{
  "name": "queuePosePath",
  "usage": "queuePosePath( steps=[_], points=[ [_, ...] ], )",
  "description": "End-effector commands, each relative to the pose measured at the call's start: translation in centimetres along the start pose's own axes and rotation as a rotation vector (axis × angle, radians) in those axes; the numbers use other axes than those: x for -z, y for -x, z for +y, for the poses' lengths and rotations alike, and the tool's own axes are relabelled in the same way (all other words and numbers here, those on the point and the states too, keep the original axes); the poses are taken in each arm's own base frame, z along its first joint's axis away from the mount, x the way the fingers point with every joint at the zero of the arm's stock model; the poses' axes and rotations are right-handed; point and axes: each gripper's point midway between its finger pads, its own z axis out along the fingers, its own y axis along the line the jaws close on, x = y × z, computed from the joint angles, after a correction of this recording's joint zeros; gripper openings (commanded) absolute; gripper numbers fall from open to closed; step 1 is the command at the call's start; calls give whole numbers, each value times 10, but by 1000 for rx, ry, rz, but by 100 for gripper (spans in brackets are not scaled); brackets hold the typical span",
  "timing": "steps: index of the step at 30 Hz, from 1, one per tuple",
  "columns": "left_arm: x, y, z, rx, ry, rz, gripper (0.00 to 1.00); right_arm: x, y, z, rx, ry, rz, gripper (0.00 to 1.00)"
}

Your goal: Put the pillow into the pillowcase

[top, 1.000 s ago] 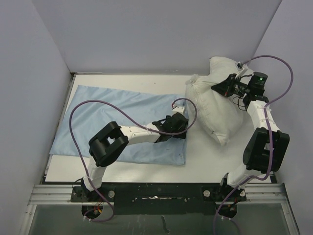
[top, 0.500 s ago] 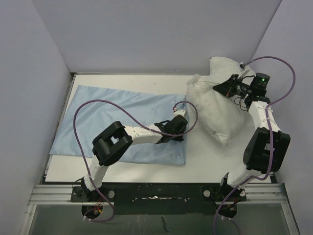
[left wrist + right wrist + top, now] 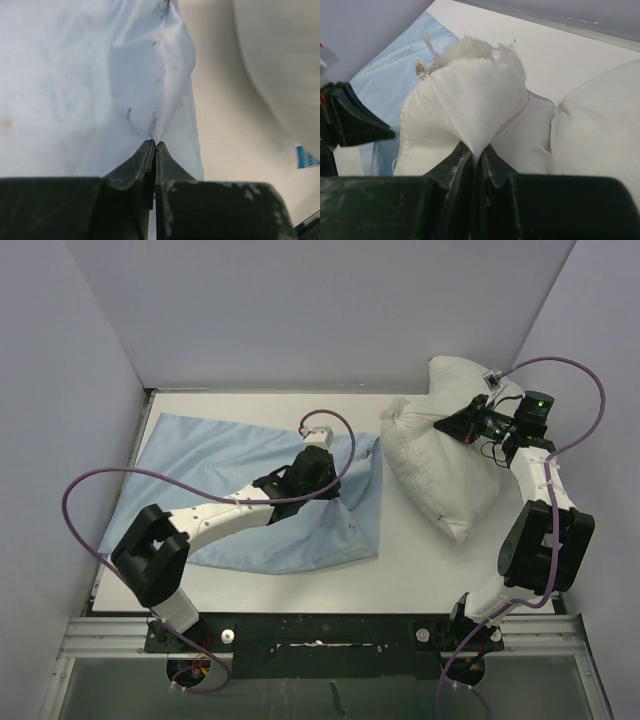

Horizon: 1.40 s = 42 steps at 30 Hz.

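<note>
**Both grippers clamped on fabric, pillow outside the case**

The thin, wrinkly light-blue fabric pillowcase (image 3: 200, 455) lies spread over the left half of the white table (image 3: 420, 550). Its right edge stands just beside the plump off-white rectangular pillow (image 3: 440, 475). The pillow sits on the right side of the table toward the far corner, wholly outside the case, with 1 upper corner leaning toward the right wall.

The left gripper (image 3: 318, 472) reaches over the pillowcase near its right end. In the left wrist view its 2 jaws are pressed together on a pinch of blue cloth (image 3: 75, 75), which rises in a tented fold to the fingertips (image 3: 154, 144). Bare table (image 3: 220, 100) and a stretch of the pillow (image 3: 280, 60) show to the right.

The right gripper (image 3: 462, 425) is at the pillow's upper part. In the right wrist view its jaws are closed (image 3: 479, 150) on a peaked fold of the off-white fabric (image 3: 470, 100). A frayed pillow corner shows above, and the blue pillowcase (image 3: 395, 75) lies beyond on the left.
</note>
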Motion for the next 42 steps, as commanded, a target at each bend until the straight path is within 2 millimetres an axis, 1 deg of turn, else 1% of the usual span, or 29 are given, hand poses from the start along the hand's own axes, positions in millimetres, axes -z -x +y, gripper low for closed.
queuePosePath(
  steps=[1, 7, 10, 11, 13, 16, 20, 23, 26, 33, 38, 40, 42],
  points=[
    [43, 67, -14, 67, -92, -196, 0, 11, 25, 24, 187, 114, -36, 0],
    [57, 89, -10, 65, -102, -253, 0, 14, 15, 52, 283, 271, -13, 0],
    [65, 99, -9, 66, -108, -278, 0, 13, 5, 66, 343, 312, 24, 0],
    [68, 103, -8, 67, -110, -286, 0, 10, -1, 72, 370, 326, 46, 0],
    [73, 110, -6, 66, -110, -301, 0, 7, -19, 85, 384, 367, 114, 0],
    [82, 119, -3, 66, -114, -318, 0, 4, -37, 98, 440, 428, 187, 0],
    [92, 126, -4, 56, -130, -336, 0, 8, -56, 104, 496, 466, 257, 0],
    [98, 131, -11, 36, -159, -343, 0, 3, -73, 108, 527, 455, 330, 0],
    [100, 132, -21, 7, -195, -333, 0, -6, -91, 106, 583, 420, 403, 0],
    [108, 133, -39, -56, -267, -326, 0, -29, -116, 111, 604, 424, 514, 0],
    [116, 131, -53, -121, -324, -330, 0, -52, -131, 122, 635, 434, 581, 0],
    [119, 128, -62, -139, -373, -318, 0, -65, -128, 123, 609, 388, 581, 0],
    [121, 121, -72, -157, -420, -296, 0, -81, -112, 119, 560, 306, 536, 0]
  ],
)
